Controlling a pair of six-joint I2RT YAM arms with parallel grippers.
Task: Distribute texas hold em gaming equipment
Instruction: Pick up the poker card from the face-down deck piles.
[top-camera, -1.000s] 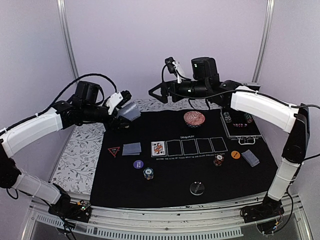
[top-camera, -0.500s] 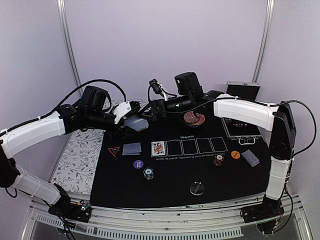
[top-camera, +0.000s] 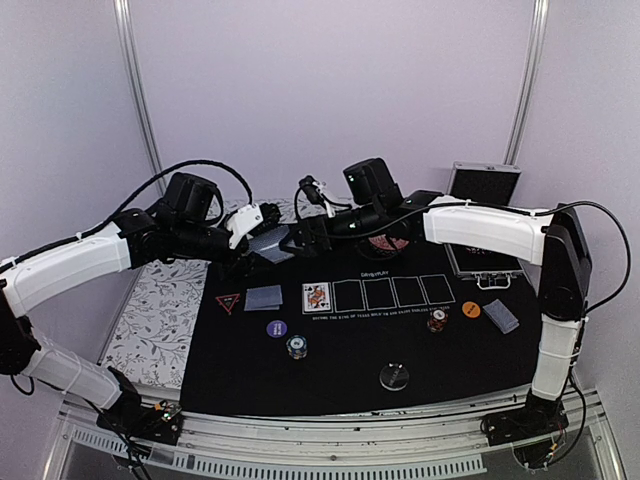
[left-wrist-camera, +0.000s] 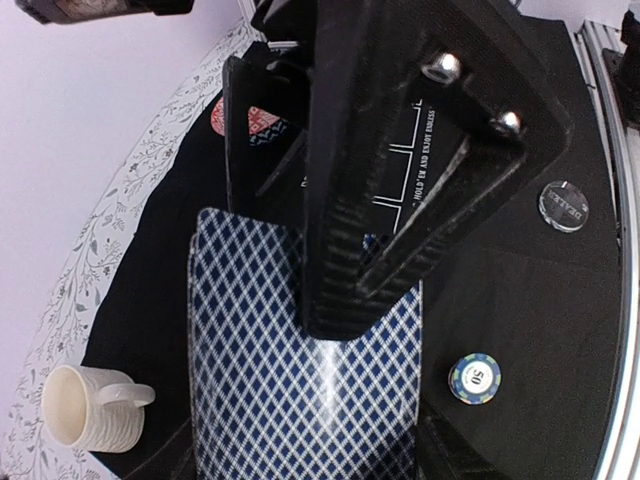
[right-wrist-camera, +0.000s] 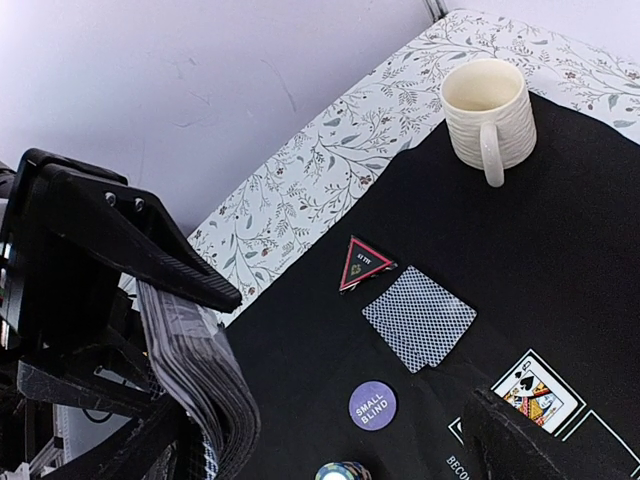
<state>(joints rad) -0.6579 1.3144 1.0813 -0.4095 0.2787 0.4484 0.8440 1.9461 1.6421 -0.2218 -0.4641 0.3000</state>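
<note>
My left gripper (top-camera: 256, 238) is shut on a deck of blue-diamond-backed playing cards (left-wrist-camera: 300, 390), held above the back left of the black mat (top-camera: 350, 350). One finger (left-wrist-camera: 345, 250) lies across the top card. My right gripper (top-camera: 300, 236) is open, right beside the deck (right-wrist-camera: 195, 375), and its right finger (right-wrist-camera: 515, 440) shows low in the right wrist view. On the mat lie a red-edged triangle (top-camera: 227, 302), face-down cards (top-camera: 264, 297), a face-up card (top-camera: 316, 296), a purple disc (top-camera: 277, 328), chip stacks (top-camera: 296, 346) (top-camera: 437, 320), an orange disc (top-camera: 471, 310), more face-down cards (top-camera: 501, 315) and a clear disc (top-camera: 394, 376).
A cream mug (right-wrist-camera: 488, 115) stands at the mat's back left corner. The red patterned bowl (top-camera: 388, 243) is mostly hidden behind my right arm. An open chip case (top-camera: 482, 258) with its raised lid (top-camera: 484, 182) sits at the back right. Floral cloth (top-camera: 160, 310) borders the mat on the left.
My right arm has swung left from over the chip case to the deck in my left gripper. The left gripper with the deck has shifted slightly right.
</note>
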